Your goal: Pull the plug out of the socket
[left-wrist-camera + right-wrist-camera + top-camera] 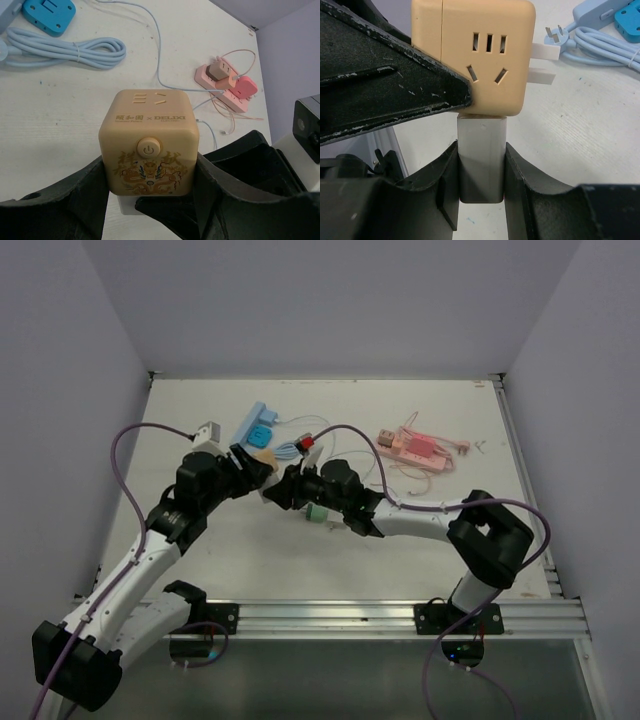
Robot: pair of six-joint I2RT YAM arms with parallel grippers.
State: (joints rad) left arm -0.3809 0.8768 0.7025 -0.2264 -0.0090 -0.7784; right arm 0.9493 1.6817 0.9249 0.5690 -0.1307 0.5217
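The socket is a yellow cube (149, 142) with a power button and a dragon print, lifted off the table. My left gripper (150, 180) is shut on it, one finger pressed against each side. A white rectangular plug (481, 155) sits seated in the cube's (485, 55) underside, flush against it. My right gripper (481, 170) is shut on that plug, its pads flat on both sides. In the top view the two grippers meet at the cube (263, 462) in the middle of the table. A left finger (395, 85) crosses the right wrist view.
A blue power strip and adapter (257, 428) with a coiled light-blue cable (65, 50) lie at the back. A pink power strip (415, 448) with plugs and thin cords lies at the back right. A green object (318, 512) sits under the right arm. A grey-white camera housing sits on my left wrist.
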